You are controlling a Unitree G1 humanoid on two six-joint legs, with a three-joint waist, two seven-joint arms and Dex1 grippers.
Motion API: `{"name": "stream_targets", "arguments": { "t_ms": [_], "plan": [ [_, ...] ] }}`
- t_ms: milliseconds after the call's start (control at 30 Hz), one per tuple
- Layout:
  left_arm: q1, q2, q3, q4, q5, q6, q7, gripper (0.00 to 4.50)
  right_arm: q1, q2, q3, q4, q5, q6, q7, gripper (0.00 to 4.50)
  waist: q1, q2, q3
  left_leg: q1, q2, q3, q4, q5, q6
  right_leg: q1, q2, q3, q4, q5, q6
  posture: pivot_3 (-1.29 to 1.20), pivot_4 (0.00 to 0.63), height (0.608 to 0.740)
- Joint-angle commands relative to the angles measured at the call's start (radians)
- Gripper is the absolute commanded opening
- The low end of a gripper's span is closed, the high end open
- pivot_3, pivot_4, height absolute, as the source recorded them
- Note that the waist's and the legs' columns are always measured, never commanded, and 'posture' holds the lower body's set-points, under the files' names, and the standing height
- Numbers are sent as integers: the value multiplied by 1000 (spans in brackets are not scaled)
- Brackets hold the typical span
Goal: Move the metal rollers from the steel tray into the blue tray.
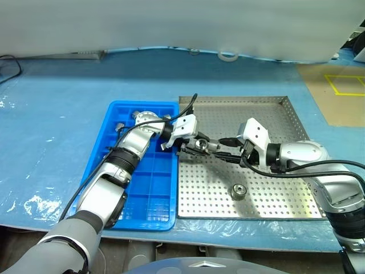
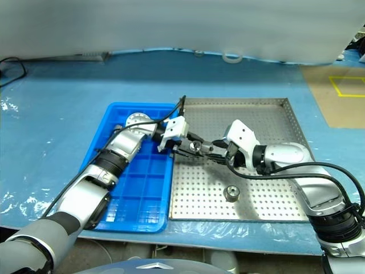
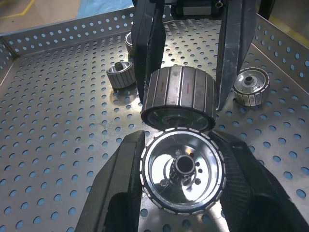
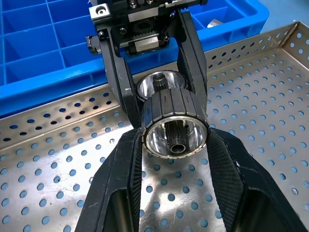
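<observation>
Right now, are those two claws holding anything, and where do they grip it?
Each holds one metal roller by its ribbed side: left gripper on one roller, right gripper on another, end to end above the steel tray.

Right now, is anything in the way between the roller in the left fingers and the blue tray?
Nothing visible. The roller in the left fingers is over the steel tray, right beside the blue tray. The right fingers hold a second roller against its far side.
</observation>
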Motion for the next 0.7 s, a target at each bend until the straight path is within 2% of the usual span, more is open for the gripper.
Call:
{"name": "stream_targets", "arguments": {
  "t_ms": [33,167,300,700],
  "plan": [
    [-16,-14,-6,-12,-11,-24,-2,1722,-19,15,-28,-44,21,-7,-8,1586,0,0,0,0,0,0,0,0,0,0,0,0,0,0,0,-425,150,740],
    [-15,-2,14,-23,-24,-3,10,1722,-5,7,-27,-37,-5,-17,-18,1586,0,0,0,0,0,0,0,0,0,0,0,0,0,0,0,-424,150,740],
    [4,15,58,-92,-76,91,37,1722,32,-8,-35,-11,-59,-56,-47,1586,1,0,0,0,0,0,0,0,0,0,0,0,0,0,0,-415,150,740],
    [103,92,81,-288,-105,233,130,1722,174,-62,-142,104,-103,-160,-26,1586,4,0,0,0,0,0,0,0,0,0,0,0,0,0,0,-354,150,740]
  ]
}}
